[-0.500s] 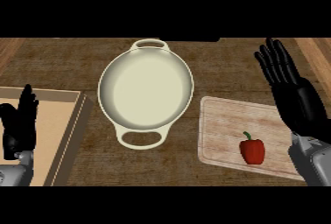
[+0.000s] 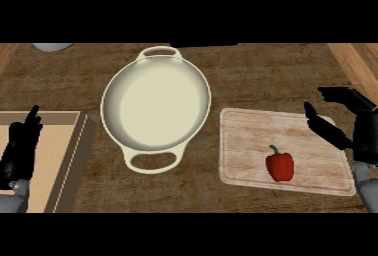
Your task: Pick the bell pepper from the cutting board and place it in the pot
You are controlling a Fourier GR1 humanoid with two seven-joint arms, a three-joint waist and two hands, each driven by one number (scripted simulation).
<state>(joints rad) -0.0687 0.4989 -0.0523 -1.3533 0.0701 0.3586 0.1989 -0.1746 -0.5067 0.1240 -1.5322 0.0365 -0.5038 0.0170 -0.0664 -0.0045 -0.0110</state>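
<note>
lying on the cutting board (image 2: pixel 251 131), the red bell pepper (image 2: pixel 280 166) sits in the board's near half, about midway between its left and right edges, green stem pointing toward the far edge. nothing touches it. the board is pale wood, set at a slight slant on the right part of the wooden counter (image 2: pixel 251 75), its near right corner close to the counter's near edge.

the right hand (image 2: pixel 365 135) stands at the board's right edge, over its far right corner, apart from the pepper. its thumb (image 2: pixel 325 129) reaches in over the board toward the left, and the fingers bend forward at the top, pointing left, curled round nothing; the hand is partly open and empty. its grey forearm runs off near the right edge.

left of the board, just beside its left edge, stands the cream oval pot (image 2: pixel 192 75), a loop handle at the far end and another at the near end, its inside bare. it takes up the middle of the counter.

at the counter's left edge lies a light tray with a darker rim (image 2: pixel 77 150). the left hand (image 2: pixel 18 150) rests over it, fingers straight and pointing away, holding nothing.

a small pale round thing (image 2: pixel 52 47) shows at the far left corner, mostly cut off.
</note>
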